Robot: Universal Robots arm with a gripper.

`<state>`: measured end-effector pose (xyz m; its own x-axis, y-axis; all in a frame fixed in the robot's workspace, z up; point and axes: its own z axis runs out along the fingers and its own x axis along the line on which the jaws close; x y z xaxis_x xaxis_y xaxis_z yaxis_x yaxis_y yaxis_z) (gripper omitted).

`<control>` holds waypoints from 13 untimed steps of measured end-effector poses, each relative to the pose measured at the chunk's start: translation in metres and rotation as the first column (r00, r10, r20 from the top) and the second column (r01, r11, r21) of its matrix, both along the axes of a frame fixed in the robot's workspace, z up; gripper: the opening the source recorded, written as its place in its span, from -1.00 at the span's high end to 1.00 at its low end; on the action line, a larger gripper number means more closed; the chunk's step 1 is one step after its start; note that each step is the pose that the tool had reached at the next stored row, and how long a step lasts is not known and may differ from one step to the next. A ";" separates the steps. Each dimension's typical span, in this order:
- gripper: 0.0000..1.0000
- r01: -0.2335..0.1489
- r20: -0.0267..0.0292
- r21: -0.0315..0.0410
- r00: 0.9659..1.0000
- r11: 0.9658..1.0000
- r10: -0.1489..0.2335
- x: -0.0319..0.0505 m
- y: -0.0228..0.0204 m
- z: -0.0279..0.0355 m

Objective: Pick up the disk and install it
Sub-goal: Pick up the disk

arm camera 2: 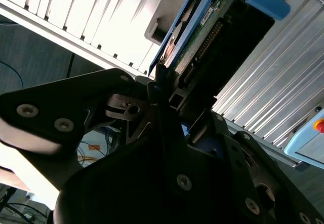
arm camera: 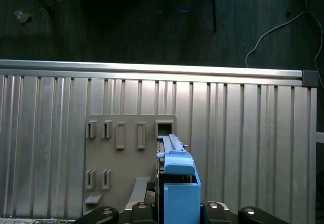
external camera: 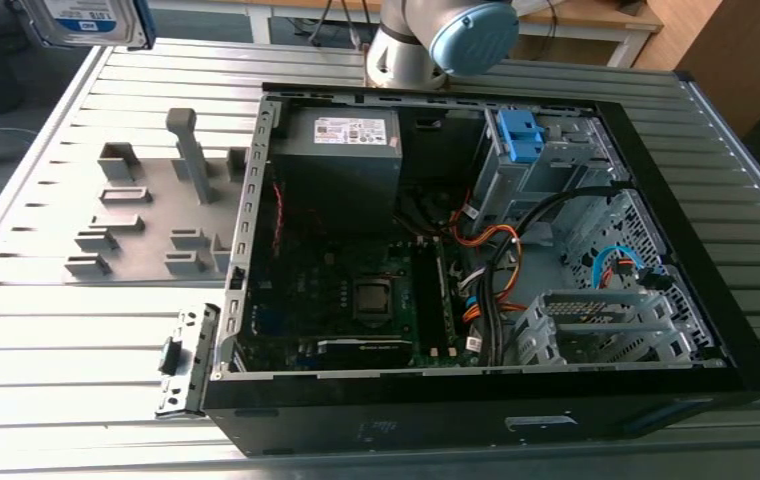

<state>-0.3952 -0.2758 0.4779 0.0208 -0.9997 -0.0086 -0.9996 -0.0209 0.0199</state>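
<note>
Above ribbed table (arm camera: 253, 133), tool (arm camera 2: 164, 95) grips disk (arm camera 2: 195, 41) edgewise.

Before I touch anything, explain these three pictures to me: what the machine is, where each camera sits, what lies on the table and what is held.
The machine is one robot arm with a gripper at its end. The exterior view comes from a camera off the arm, looking down on a ribbed metal table. On it lie an open computer case and, to the exterior view's left, a grey holder plate. Both wrist views come from cameras riding on the arm. They show the gripper closed on the disk, a hard drive in a blue frame, held in the air above the table.
</note>
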 end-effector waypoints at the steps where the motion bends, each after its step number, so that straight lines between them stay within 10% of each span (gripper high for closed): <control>1: 0.27 0.000 0.000 0.000 1.000 1.000 0.000 0.0000 0.0000 0.0009; 13: 0.27 0.000 0.000 0.000 1.000 1.000 0.000 0.0000 0.0000 0.0109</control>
<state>-0.3952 -0.2758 0.4888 0.0208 -0.9997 -0.0086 -0.9996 -0.0210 0.0199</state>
